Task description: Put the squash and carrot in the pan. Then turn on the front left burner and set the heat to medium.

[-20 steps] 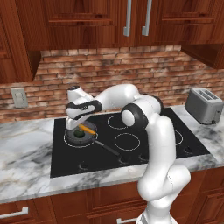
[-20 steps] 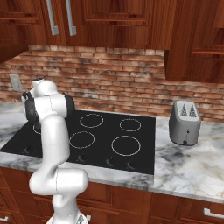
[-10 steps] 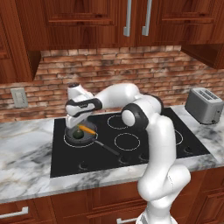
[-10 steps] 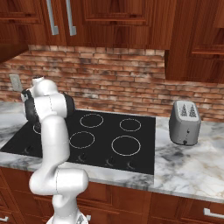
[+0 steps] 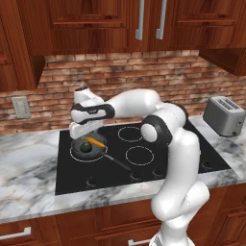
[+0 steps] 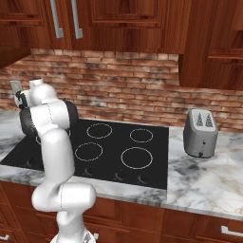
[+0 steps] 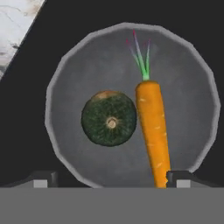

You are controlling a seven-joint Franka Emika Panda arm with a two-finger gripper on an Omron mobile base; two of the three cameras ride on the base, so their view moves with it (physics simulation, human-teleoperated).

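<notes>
The dark grey pan (image 7: 70,78) sits on the front left burner (image 5: 73,154) of the black cooktop, its thin black handle (image 5: 119,164) pointing toward the front right. The dark green squash (image 7: 109,118) lies near the pan's middle. Beside it and touching it lies the orange carrot (image 7: 153,127), free in the pan. My gripper (image 7: 109,180) hangs open just above the pan (image 5: 88,150), fingertips wide apart and nothing between them. From the left base view the squash (image 5: 85,147) and carrot (image 5: 96,142) show under the hand (image 5: 86,129). In the right base view my own arm hides the pan.
Four other burner rings (image 5: 139,154) lie right of the pan. Round knobs (image 5: 136,176) line the cooktop's front edge. A silver toaster (image 6: 200,134) stands on the marble counter at the right. The brick wall and an outlet (image 5: 21,106) are behind.
The jaws are wide open above the pan, and the carrot still lies beside the squash. The arm has risen a little.
</notes>
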